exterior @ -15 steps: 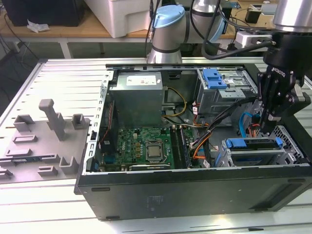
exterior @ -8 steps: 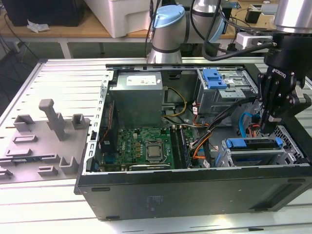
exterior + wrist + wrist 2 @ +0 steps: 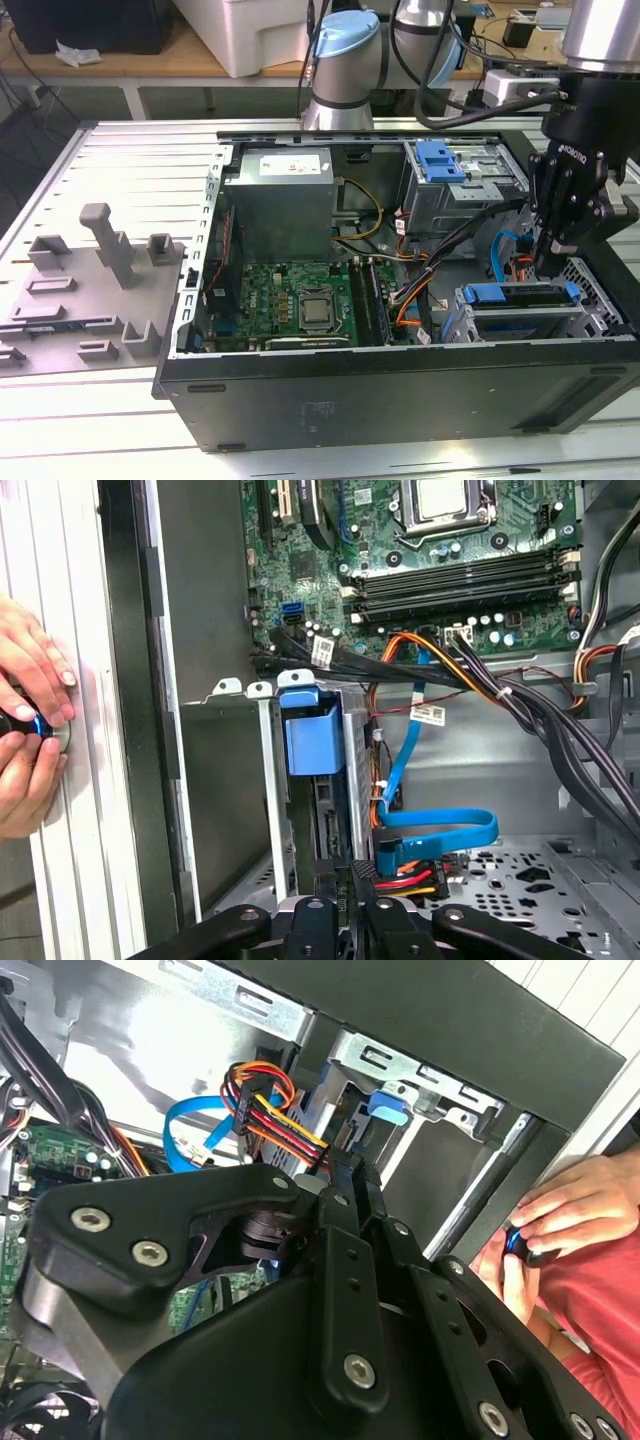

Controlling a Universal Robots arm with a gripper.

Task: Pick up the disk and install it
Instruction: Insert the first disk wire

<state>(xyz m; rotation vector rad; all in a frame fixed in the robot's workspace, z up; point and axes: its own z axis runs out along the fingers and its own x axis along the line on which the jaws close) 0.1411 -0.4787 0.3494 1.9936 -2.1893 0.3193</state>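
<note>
We log: slotted aluminium table (image 3: 130, 150), wooden bench (image 3: 150, 65) behind it; open black computer case (image 3: 400, 390) lying on the table; grey fixture plate (image 3: 80, 290) beside the case; disk (image 3: 520, 293) seated in drive cage (image 3: 450, 322), exterior view's right; gripper (image 3: 555, 268) just above the disk, drawn together

The work surface is a pale metal table (image 3: 130, 150) of ribbed slats, with bright glare along its near edge. A grey moulded fixture plate (image 3: 90, 270) lies on it towards the exterior view's left. Behind stands a wooden-topped bench (image 3: 150, 65) on a white frame, carrying a large white box (image 3: 250, 35), a black case (image 3: 90, 22) and a crumpled white paper (image 3: 76, 53). The space under the bench is dark.
</note>
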